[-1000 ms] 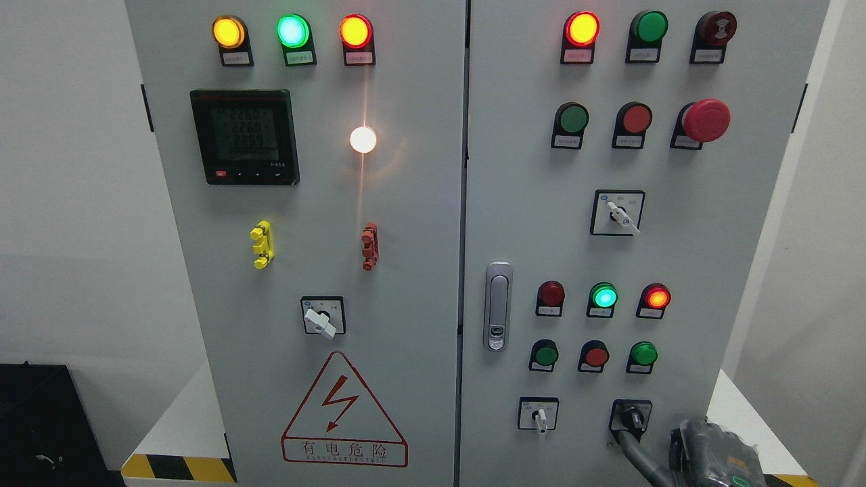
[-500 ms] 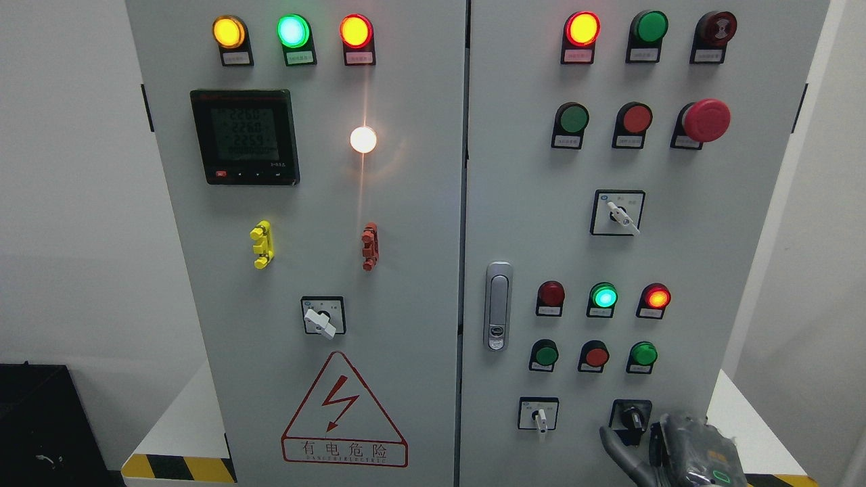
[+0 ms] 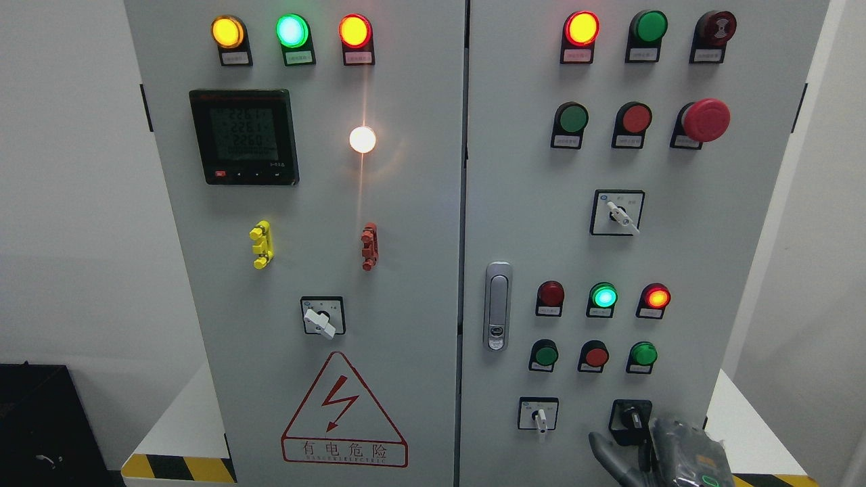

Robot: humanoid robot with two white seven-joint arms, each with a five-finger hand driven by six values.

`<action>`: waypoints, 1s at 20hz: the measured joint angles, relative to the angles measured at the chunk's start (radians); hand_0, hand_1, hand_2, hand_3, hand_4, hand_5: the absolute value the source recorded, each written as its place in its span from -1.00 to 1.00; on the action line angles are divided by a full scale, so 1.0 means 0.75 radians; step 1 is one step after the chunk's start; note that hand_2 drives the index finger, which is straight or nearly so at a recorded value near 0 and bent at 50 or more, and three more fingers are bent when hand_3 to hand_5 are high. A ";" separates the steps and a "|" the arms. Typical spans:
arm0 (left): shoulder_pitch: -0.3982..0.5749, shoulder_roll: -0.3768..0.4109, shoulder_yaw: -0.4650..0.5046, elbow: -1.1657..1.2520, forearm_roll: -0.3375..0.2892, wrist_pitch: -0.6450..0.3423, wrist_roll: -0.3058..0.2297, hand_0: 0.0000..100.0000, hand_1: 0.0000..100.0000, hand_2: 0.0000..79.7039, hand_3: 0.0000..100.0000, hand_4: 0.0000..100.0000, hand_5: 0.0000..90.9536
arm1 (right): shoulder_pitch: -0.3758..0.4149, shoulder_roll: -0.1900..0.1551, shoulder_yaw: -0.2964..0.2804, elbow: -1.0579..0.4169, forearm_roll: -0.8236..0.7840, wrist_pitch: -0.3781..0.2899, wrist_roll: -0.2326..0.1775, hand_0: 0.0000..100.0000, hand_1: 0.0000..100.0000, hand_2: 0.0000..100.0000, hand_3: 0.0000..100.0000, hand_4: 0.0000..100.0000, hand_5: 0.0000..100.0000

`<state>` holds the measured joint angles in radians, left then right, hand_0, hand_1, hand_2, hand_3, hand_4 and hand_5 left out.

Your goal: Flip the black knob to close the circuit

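The black knob (image 3: 630,414) sits in a black square plate at the bottom right of the grey cabinet's right door (image 3: 676,237), its pointer roughly upright. My right hand (image 3: 619,448) comes up from the bottom edge just below and right of the knob. Its thumb (image 3: 599,444) spreads out to the lower left of the plate, and the other fingers (image 3: 646,441) rise beside the knob's lower right. Whether they touch the knob is unclear; nothing is held. The wrist is cut off by the frame. My left arm is out of view.
A white-handled selector (image 3: 539,417) sits left of the knob, with green and red push buttons (image 3: 595,355) and lit lamps (image 3: 603,296) above. The door latch (image 3: 498,306) is by the centre seam. A red mushroom stop button (image 3: 705,120) sticks out at the upper right.
My right hand has shifted left and slightly down. The finger that lay across the knob's plate a second ago has dropped away, and the thumb now spreads out further left. The knob's pointer looks unchanged.
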<state>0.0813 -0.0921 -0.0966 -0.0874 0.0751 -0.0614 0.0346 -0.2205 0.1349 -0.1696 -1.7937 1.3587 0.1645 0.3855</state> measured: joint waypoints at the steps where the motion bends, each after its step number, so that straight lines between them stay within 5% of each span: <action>1: 0.000 0.000 0.000 0.000 0.000 0.000 0.000 -0.76 0.11 -1.00 -1.00 -1.00 -1.00 | 0.008 0.000 0.002 -0.004 0.000 0.000 -0.005 -1.00 -1.00 0.66 1.00 0.77 0.75; 8: 0.000 0.000 0.000 0.000 0.000 0.000 0.000 -0.76 0.11 -1.00 -1.00 -1.00 -1.00 | 0.057 -0.001 0.010 -0.033 -0.046 -0.004 -0.063 -1.00 -0.96 0.27 0.85 0.62 0.40; 14: 0.000 0.000 0.000 0.000 0.000 0.000 0.000 -0.76 0.11 -1.00 -1.00 -1.00 -1.00 | 0.113 -0.001 0.011 -0.093 -0.203 -0.001 -0.087 -1.00 -0.90 -0.11 0.43 0.35 0.14; 20: 0.000 0.000 0.000 0.000 0.000 0.000 0.000 -0.76 0.11 -1.00 -1.00 -1.00 -1.00 | 0.235 -0.003 0.012 -0.182 -0.479 0.002 -0.129 -1.00 -0.92 -0.51 -0.13 -0.17 -0.27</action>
<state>0.0813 -0.0920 -0.0966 -0.0875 0.0752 -0.0614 0.0346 -0.0441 0.1324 -0.1604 -1.9300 0.9996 0.1661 0.2885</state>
